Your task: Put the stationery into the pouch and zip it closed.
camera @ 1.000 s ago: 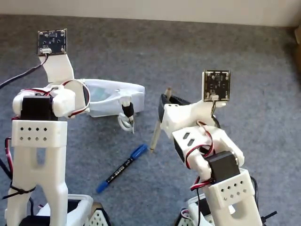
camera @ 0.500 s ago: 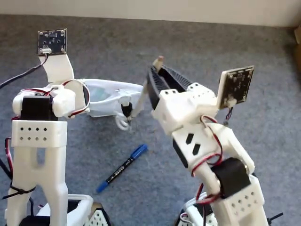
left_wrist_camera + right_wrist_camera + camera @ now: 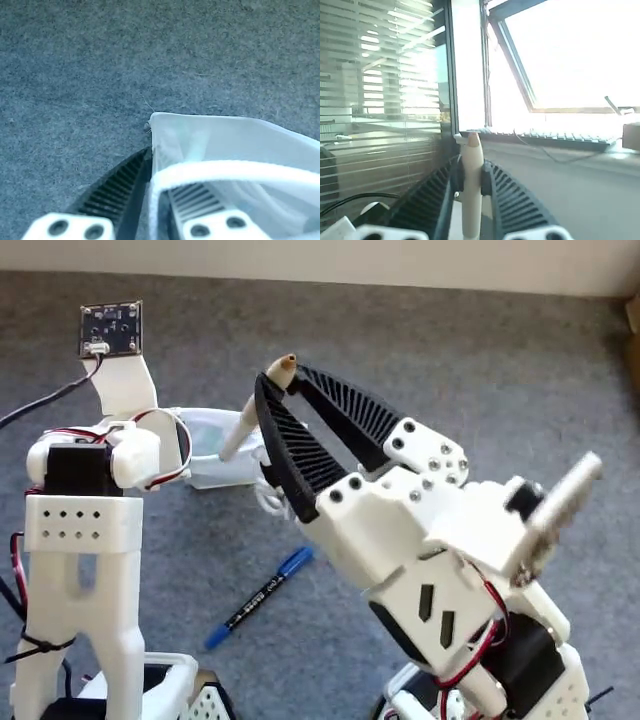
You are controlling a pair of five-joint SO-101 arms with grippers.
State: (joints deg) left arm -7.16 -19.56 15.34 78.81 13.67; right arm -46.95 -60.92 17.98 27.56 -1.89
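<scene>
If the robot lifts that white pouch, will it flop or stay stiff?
Probably flop: the pouch looks thin and see-through, and its edge bends where the left gripper pinches it. It likely weighs little, so it may slide on the carpet when the pen in the right gripper pokes in.

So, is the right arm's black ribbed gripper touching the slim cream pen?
Touching: right wrist view shows the right gripper clamping the cream pen on both sides.

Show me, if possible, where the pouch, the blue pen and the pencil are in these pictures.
pouch (image 3: 225, 145), left wrist view, its white side wall.
blue pen (image 3: 260, 598), high view, middle of its barrel.
pencil (image 3: 471, 185), right wrist view, middle of its shaft.
</scene>
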